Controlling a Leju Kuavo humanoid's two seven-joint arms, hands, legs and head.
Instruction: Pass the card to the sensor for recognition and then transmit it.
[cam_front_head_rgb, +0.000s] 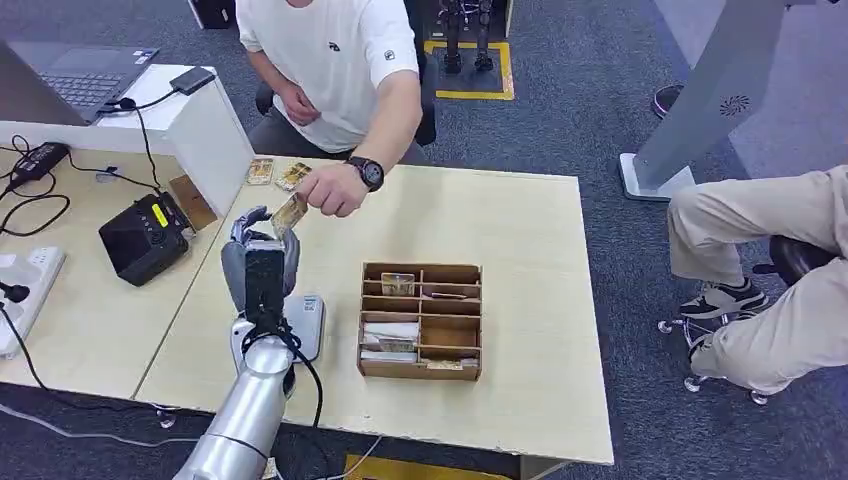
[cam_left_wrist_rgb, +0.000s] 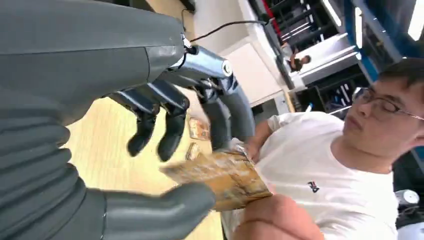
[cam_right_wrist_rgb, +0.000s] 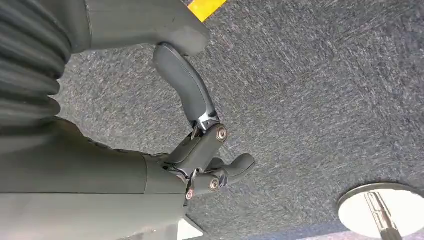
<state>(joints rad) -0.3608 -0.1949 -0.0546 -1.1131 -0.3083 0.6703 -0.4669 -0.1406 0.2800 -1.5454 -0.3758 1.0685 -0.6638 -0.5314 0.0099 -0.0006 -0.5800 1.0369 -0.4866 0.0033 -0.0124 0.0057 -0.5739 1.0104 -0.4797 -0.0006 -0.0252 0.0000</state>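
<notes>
Above the bench's (cam_front_head_rgb: 520, 260) far left corner, I see my left robot hand (cam_front_head_rgb: 258, 255) raised with fingers upward, meeting a person's hand (cam_front_head_rgb: 333, 190) that reaches over the far edge. Between the two is the card (cam_front_head_rgb: 289, 212), tilted and off the surface. In the left wrist view, the card (cam_left_wrist_rgb: 227, 177) lies between my thumb and the darker fingers (cam_left_wrist_rgb: 160, 132), which are spread and only partly curled; the person's fingers grip its other end. I cannot tell whether my robot hand actually clamps the card or merely touches it.

My right robot hand (cam_right_wrist_rgb: 200, 155) hangs over grey carpet, fingers loosely curled, holding nothing.

Two more cards (cam_front_head_rgb: 277, 174) lie flat at the far edge of the bench, just beside the person's wrist. A wooden compartment tray (cam_front_head_rgb: 421, 320) sits near the middle of the bench, toward the near edge, with cards in several slots. A small grey reader (cam_front_head_rgb: 305, 322) rests near the bench's left edge, beside my forearm. A black box (cam_front_head_rgb: 143, 238) stands on the adjoining desk to the left.
</notes>
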